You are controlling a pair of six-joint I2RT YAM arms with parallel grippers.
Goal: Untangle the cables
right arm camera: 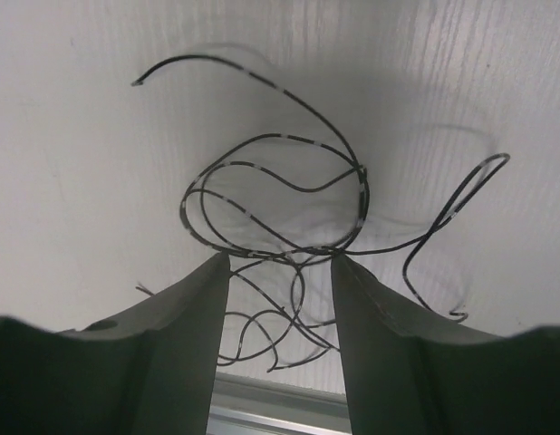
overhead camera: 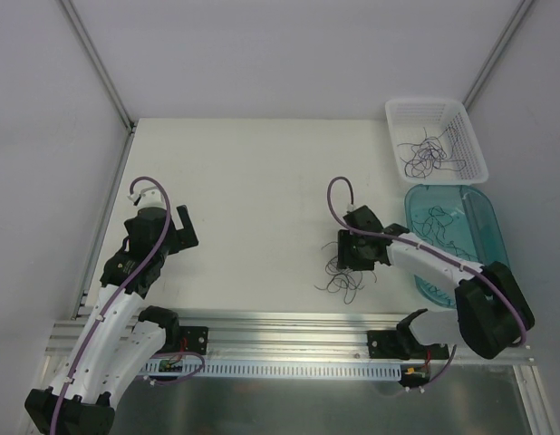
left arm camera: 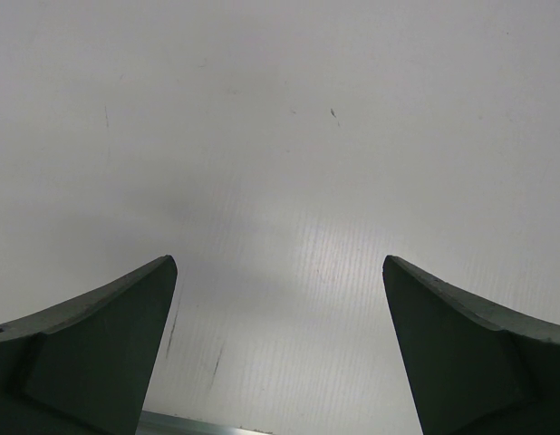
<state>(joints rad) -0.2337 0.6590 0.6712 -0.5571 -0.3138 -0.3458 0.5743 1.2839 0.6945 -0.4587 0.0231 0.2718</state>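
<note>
The right claw (overhead camera: 355, 261) hangs low over the table (overhead camera: 253, 181), just to the left of the blue tub (overhead camera: 494, 220). Its two fingers (right arm camera: 185, 335) stand about half apart. In the right wrist view a loose tangle of cables (right arm camera: 280, 208) lies on the table straight under it, thin dark strands curling in loops. Several of those loops run through the gap between the fingers. The fingers stand on either side of them and are not pressed shut on any strand.

From above, the same tangle (overhead camera: 345, 279) shows to the left of the tub, between it and the left arm, on the side nearer the arm bases. More strands (overhead camera: 440, 223) lie inside the tub. Another bunch (overhead camera: 427, 154) lies in the white basket (overhead camera: 425, 101) just behind the tub.

The left claw (overhead camera: 158, 237) is far to the left of the tub. Its fingers (left arm camera: 99, 344) are spread wide over bare table and hold nothing.
</note>
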